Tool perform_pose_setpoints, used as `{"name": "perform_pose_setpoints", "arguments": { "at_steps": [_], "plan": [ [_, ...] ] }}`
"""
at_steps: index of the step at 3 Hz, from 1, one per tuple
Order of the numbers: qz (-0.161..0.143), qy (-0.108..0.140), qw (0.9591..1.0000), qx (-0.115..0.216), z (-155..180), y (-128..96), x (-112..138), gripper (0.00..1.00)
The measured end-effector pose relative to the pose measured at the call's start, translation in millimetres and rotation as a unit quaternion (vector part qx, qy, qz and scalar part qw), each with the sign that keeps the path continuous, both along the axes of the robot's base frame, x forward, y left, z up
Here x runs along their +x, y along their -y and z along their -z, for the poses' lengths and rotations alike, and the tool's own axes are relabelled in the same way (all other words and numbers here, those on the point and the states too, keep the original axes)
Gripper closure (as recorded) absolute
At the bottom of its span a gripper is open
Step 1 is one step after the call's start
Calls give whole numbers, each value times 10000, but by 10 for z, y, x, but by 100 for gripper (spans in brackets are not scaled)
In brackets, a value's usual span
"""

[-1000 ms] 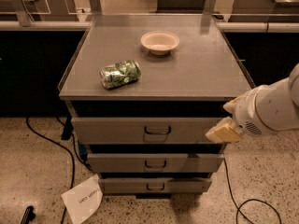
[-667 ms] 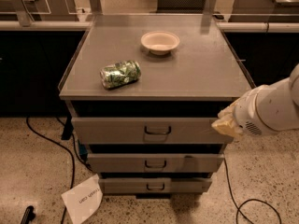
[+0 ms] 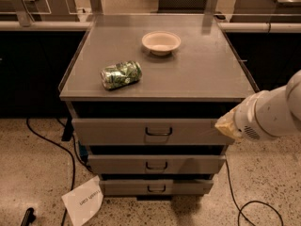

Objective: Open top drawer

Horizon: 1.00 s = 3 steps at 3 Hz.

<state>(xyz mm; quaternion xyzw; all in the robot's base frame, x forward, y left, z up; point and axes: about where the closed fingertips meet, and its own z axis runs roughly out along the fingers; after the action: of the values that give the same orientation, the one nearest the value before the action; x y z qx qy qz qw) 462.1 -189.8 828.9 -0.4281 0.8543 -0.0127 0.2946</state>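
Note:
The top drawer (image 3: 117, 132) is the widest grey front under the cabinet top, with a small dark bail handle (image 3: 158, 132) at its centre. A dark gap shows above its front. My gripper (image 3: 225, 125) comes in from the right on a white arm and sits at the right end of the top drawer's front, well right of the handle. Its tan tip shows. Below are the mid-sized drawer (image 3: 117, 164) and the smallest drawer (image 3: 122, 187).
On the cabinet top (image 3: 207, 74) lie a crushed green can (image 3: 121, 75) and a cream bowl (image 3: 161, 43). A white paper sheet (image 3: 83, 201) and black cables (image 3: 51, 142) lie on the speckled floor. Dark counters stand left and right.
My gripper has moved a little down, at the right end of the top drawer's front. The drawers, can and bowl have not moved.

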Motion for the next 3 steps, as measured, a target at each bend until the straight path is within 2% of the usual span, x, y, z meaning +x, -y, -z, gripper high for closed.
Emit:
{"name": "perform_pose_setpoints", "arguments": {
  "at_steps": [1,2,3],
  "plan": [
    [418,160,9989,-153,308,52,-54,100],
    [761,439,9955,-357,721,226,-74,100],
    [1051,1006,9891,-246,774,428,145,100]
  ]
}}
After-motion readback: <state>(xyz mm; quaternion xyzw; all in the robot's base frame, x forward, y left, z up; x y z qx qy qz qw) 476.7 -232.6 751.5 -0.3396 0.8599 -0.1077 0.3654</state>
